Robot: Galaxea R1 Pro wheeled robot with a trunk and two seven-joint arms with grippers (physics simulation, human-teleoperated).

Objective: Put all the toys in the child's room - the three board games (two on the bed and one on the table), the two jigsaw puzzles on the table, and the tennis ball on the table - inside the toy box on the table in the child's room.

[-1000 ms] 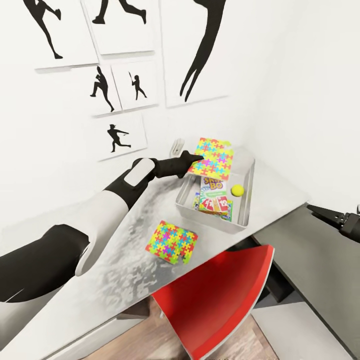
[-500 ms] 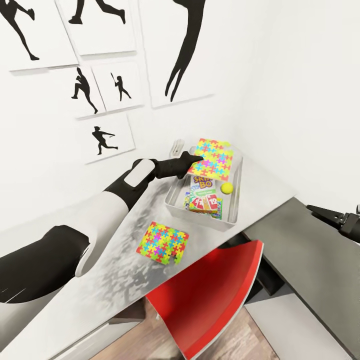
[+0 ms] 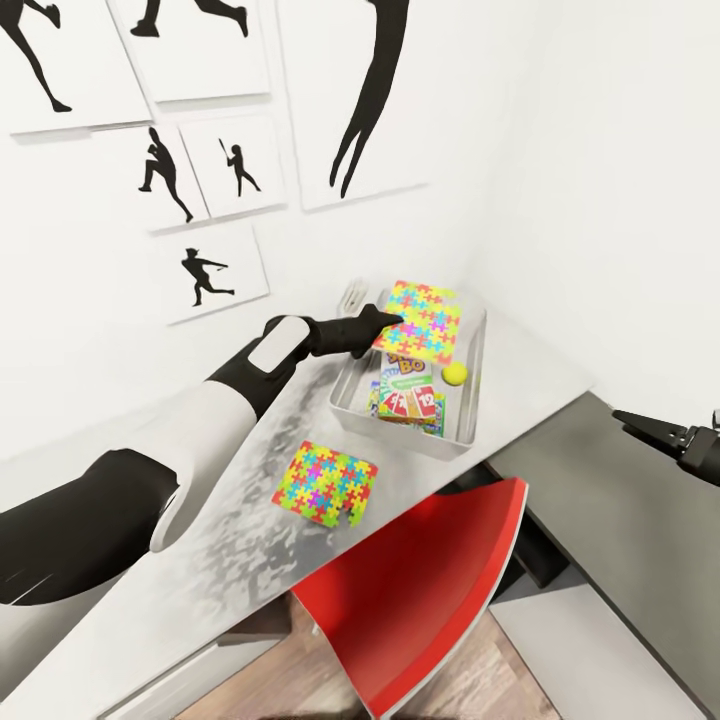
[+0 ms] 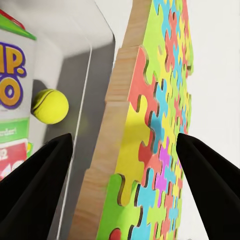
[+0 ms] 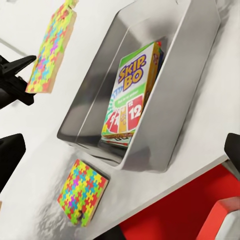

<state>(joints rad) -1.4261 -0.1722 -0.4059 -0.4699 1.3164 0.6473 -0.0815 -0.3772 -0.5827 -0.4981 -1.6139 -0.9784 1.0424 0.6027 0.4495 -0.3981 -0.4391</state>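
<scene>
Puzzle hanging over the toy box, about ready to drop!

My left gripper point(image 3: 385, 322) is clamped on one jigsaw puzzle point(image 3: 422, 320), holding it tilted above the far end of the toy box point(image 3: 460, 444). Inside the box sit the Skip-Bo board game point(image 3: 409, 390) and the tennis ball point(image 3: 455, 373). The second jigsaw puzzle point(image 3: 326, 481) lies flat on the table point(image 3: 200, 560), just beside the box's near end. That one looks like a light, stiff, thin slab, so I'd pinch it across an edge. My right gripper point(image 3: 655, 430) hangs off beyond the box, fingers spread open, carrying nothing.
</scene>
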